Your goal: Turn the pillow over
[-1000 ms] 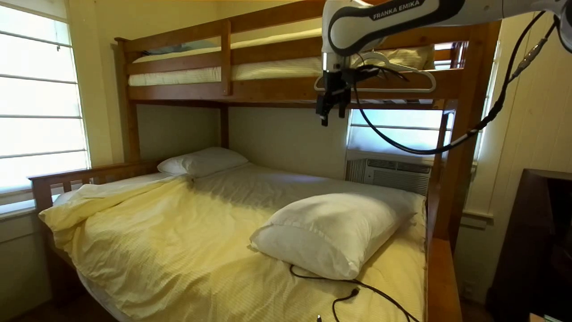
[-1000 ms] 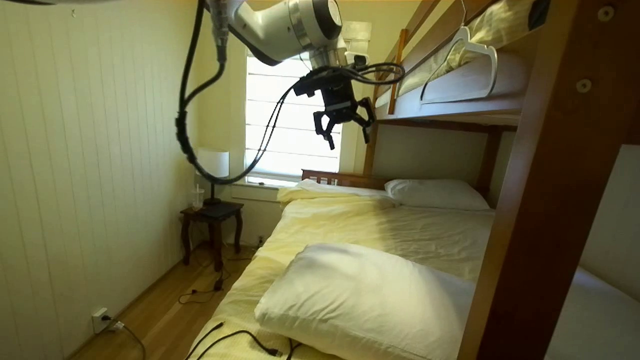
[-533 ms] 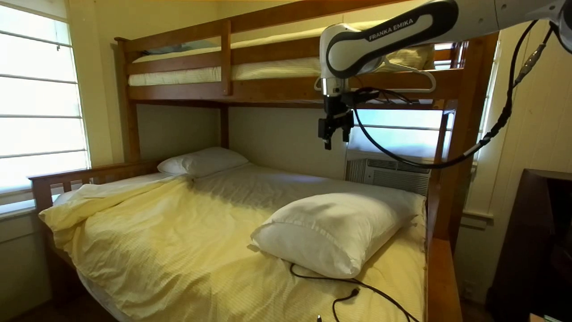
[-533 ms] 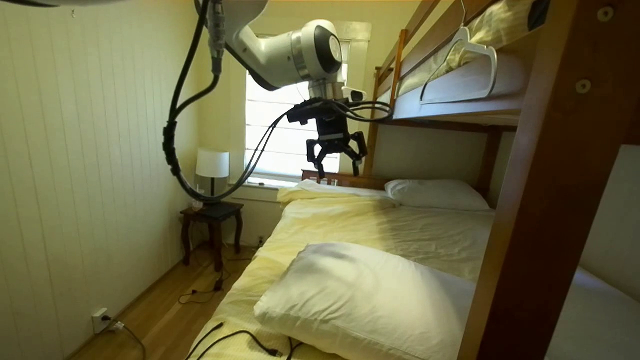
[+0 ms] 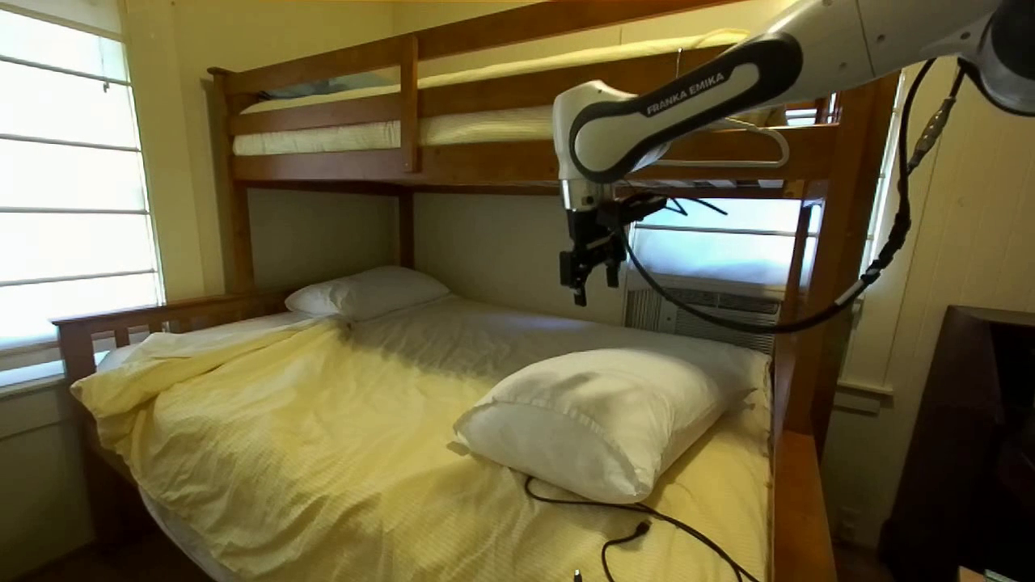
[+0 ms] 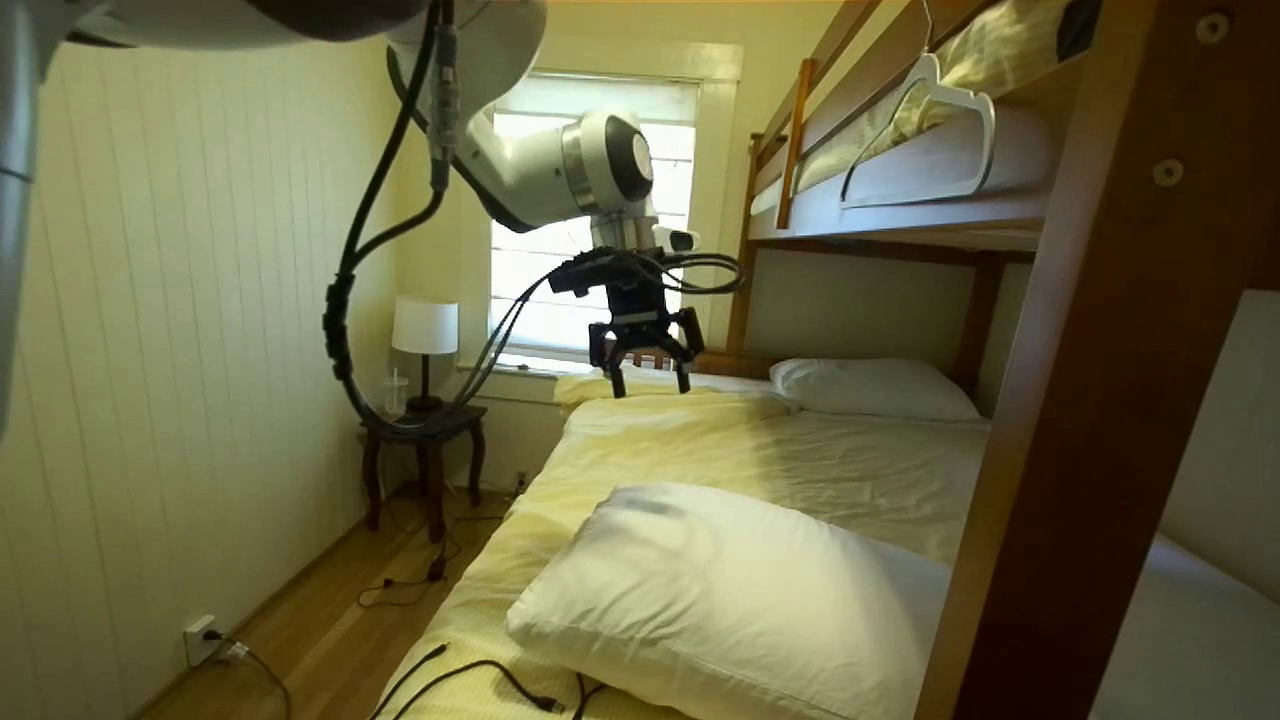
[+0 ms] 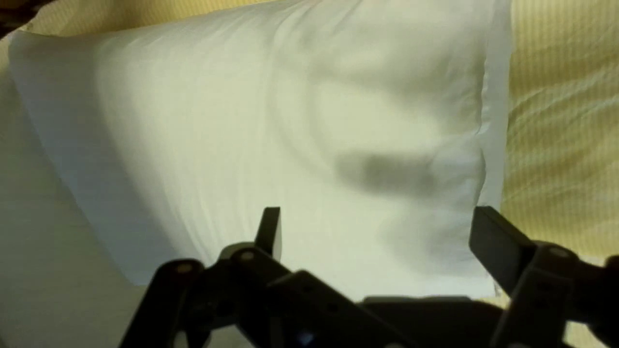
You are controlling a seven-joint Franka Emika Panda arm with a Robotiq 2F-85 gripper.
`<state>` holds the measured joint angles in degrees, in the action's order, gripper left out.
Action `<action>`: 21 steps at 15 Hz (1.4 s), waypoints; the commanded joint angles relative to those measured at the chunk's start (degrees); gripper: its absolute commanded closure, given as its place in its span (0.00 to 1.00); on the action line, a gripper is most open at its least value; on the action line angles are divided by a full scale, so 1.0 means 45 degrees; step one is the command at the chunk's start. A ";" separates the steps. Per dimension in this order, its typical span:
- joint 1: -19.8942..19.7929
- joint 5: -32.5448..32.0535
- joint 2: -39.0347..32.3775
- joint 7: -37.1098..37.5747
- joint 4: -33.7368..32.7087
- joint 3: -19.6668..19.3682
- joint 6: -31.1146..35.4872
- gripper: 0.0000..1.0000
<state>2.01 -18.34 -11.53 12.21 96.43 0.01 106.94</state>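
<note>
This is a bedroom, with a bunk bed and lamp

One big white pillow and one small white pillow make two. There is one arm with one gripper and its two fingers, one bunk bed, one lamp, one side table, one cup, one hanger, one air conditioner and at least two windows. One bed post shows two bolts; the cables cannot be counted surely.
</note>
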 commanded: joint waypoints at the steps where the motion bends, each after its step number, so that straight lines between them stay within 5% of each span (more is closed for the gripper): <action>1: 0.0695 -0.0887 -0.0940 0.1974 0.0620 0.0000 0.0931 0.00; 8: 0.1461 -0.1231 -0.3076 0.4116 0.1526 -0.0268 0.2850 0.00; 14: 0.1619 -0.1252 -0.3295 0.3903 0.1327 -0.0445 0.2686 0.00; 19: 0.2380 -0.2097 -0.5152 0.4540 0.0072 -0.0897 0.2292 0.01; 20: 0.2530 -0.2220 -0.5567 0.4621 -0.0123 -0.1000 0.2301 0.26; 21: 0.2679 -0.2344 -0.5850 0.4674 -0.0268 -0.1103 0.2233 0.26</action>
<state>11.57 -26.65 -31.99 31.30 99.75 -3.24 118.54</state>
